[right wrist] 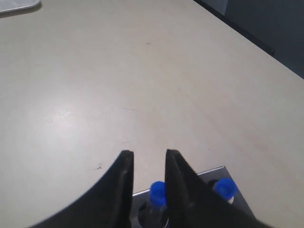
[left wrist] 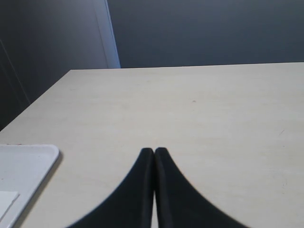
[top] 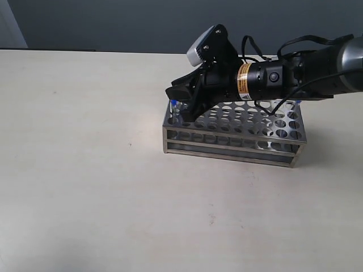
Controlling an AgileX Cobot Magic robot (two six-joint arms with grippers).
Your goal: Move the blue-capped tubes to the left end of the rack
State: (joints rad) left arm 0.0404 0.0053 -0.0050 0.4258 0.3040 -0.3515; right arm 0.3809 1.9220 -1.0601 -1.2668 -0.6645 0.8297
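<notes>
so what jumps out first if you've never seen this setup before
The shiny steel rack stands on the pale table, with the black right arm reaching across it to its left end in the exterior view. There the right tool hangs with jaws apart on either side of one blue-capped tube, a second blue cap close by in the rack. The left tool is shut, above the table.
</notes>
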